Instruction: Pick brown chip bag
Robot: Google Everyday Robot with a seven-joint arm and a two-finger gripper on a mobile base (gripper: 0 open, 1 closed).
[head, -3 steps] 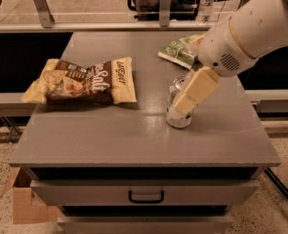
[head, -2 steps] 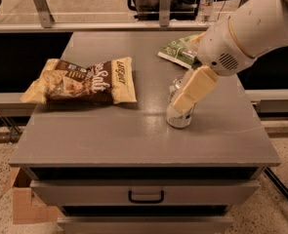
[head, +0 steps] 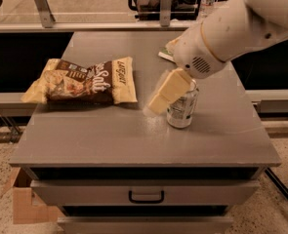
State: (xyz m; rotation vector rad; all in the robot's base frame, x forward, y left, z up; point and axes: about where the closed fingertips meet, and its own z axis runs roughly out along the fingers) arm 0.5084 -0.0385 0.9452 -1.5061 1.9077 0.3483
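Note:
The brown chip bag [head: 85, 81] lies flat on the left half of the grey cabinet top [head: 109, 140]. It has a dark brown middle, pale cream ends and white "Salt" lettering. My gripper [head: 164, 92] hangs on the white arm [head: 231, 28] that reaches in from the upper right. It is low over the top, just right of the bag's right end and apart from it. It holds nothing.
A silver drink can [head: 182, 110] stands upright right behind and beside the gripper. A green-and-white bag [head: 166, 50] at the back is mostly hidden by the arm. A drawer with a black handle [head: 146, 197] faces front. A cardboard box [head: 21, 206] sits on the floor at left.
The gripper has moved left, from over the can toward the right end of the brown chip bag. The arm now hides more of the green-and-white bag. The bag and can have not moved.

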